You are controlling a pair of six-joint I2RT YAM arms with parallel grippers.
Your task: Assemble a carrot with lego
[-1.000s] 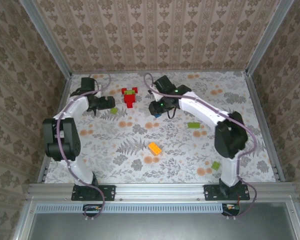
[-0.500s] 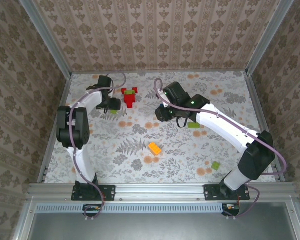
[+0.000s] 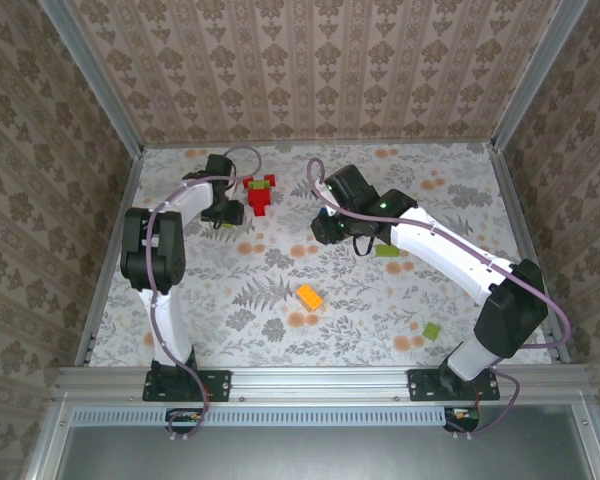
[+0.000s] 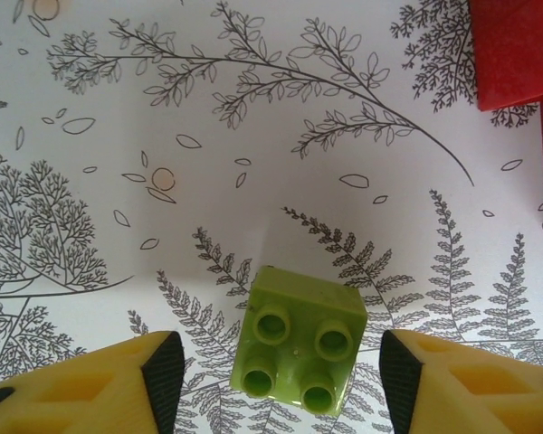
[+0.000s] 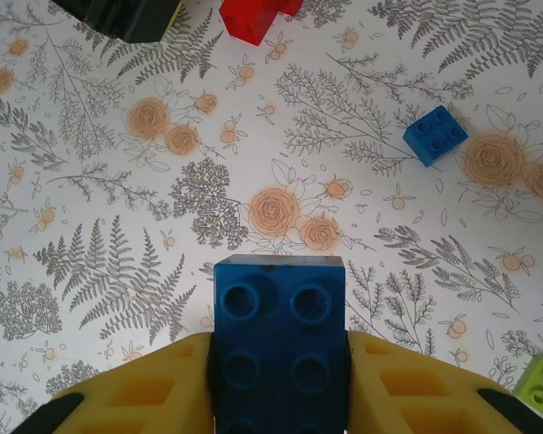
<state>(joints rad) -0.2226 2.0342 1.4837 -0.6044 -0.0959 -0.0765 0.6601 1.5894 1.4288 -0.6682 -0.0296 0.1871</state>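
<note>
The left gripper [image 3: 223, 214] stands slack astride a light green brick [image 4: 299, 342] near the worktop's [image 3: 230, 300] far left corner. Its yellow fingers [image 4: 118, 384] are clear of the brick on both sides, and a red piece [image 3: 261, 192] lies just beside it by the far edge. The right gripper [image 5: 279, 398] is clenched on a dark blue brick [image 5: 279, 307] over the far half, and an orange brick [image 3: 309, 296] lies near the middle.

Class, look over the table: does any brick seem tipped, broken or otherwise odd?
Nothing stands out. The green brick inside the open left gripper sits flat, studs up, slightly turned; the dark blue brick clamped in the right gripper looks whole.
</note>
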